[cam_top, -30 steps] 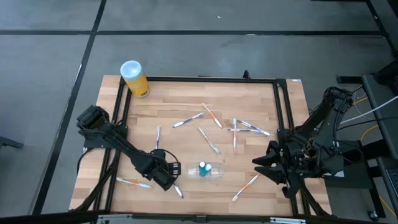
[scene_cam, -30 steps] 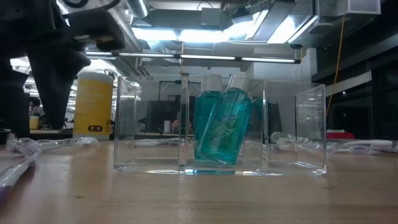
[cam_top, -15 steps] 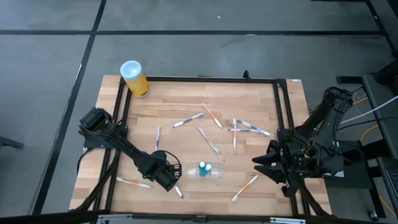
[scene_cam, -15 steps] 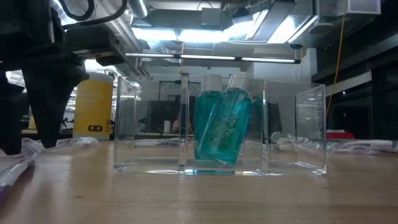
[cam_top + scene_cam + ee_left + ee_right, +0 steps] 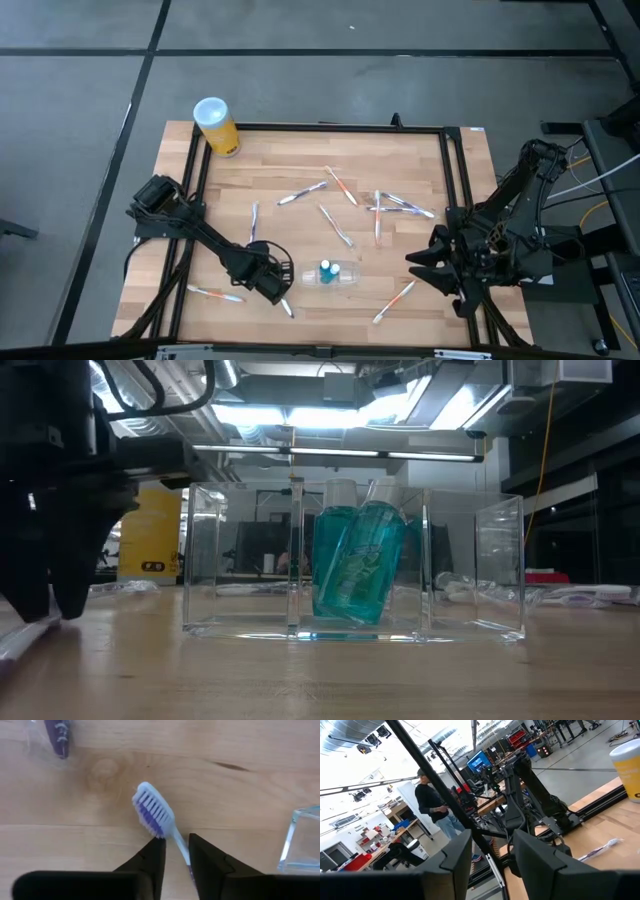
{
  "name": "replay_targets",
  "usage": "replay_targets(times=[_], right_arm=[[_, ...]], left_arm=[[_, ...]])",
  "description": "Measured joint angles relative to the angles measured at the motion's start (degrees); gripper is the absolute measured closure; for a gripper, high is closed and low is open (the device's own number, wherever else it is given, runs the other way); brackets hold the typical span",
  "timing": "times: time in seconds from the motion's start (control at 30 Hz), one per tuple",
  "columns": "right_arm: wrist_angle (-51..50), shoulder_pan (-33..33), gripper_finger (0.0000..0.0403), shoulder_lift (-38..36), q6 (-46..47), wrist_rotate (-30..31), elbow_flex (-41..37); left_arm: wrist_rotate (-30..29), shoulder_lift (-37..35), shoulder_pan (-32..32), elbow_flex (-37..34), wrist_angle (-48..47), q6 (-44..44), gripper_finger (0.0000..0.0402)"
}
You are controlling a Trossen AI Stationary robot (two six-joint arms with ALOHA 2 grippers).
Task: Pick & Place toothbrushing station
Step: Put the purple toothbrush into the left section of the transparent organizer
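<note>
My left gripper [image 5: 278, 290] is low over the table, just left of the clear plastic holder [image 5: 332, 274], which stands on its base. It also shows in the low view [image 5: 45, 605]. It is open. Its fingers stand on either side of the neck of a white toothbrush with purple bristles [image 5: 152, 814] that lies flat on the wood [image 5: 286, 305]. A teal-and-white tube [image 5: 358, 572] leans inside the holder [image 5: 355, 625]. Several more toothbrushes lie scattered mid-table [image 5: 336, 226]. My right gripper [image 5: 425, 262] waits open at the right edge.
A yellow canister with a white lid [image 5: 215, 125] stands at the far left corner. Another toothbrush [image 5: 215, 293] lies left of my left gripper, and one [image 5: 395, 300] lies near the front right. A black frame [image 5: 320, 128] rims the table. People stand in the room behind [image 5: 432, 802].
My left gripper has come down to the tabletop, ending astride the purple toothbrush's neck. The toothbrush and the holder have stayed in place.
</note>
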Motion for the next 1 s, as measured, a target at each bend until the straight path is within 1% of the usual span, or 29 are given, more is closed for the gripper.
replay_targets(times=[0.17,0.27,0.33,0.47,0.7,0.9,1.0], right_arm=[[0.0,0.3,0.0254,0.0,0.0,0.0,0.0],[0.0,0.3,0.0254,0.0,0.0,0.2,0.0],[0.0,0.3,0.0254,0.0,0.0,0.2,0.0],[0.0,0.3,0.0254,0.0,0.0,0.2,0.0],[0.0,0.3,0.0254,0.0,0.3,0.2,0.0],[0.0,0.3,0.0254,0.0,1.1,0.2,0.0],[0.0,0.3,0.0254,0.0,1.3,0.2,0.0]], left_arm=[[-0.7,0.1,-0.1,0.1,-1.8,-0.3,0.0383],[-2.2,0.1,-0.1,0.1,-1.9,-0.4,0.0393],[-5.3,-0.2,-0.1,0.1,-1.6,-0.4,0.0395],[-15.5,-1.7,0.6,-0.3,-2.6,0.6,0.0397],[-27.1,-6.6,2.9,-0.2,-2.6,5.3,0.0401],[-34.4,-11.1,4.1,-0.2,-2.8,13.1,0.0401],[-36.8,-13.1,4.6,-0.2,-3.0,16.2,0.0401]])
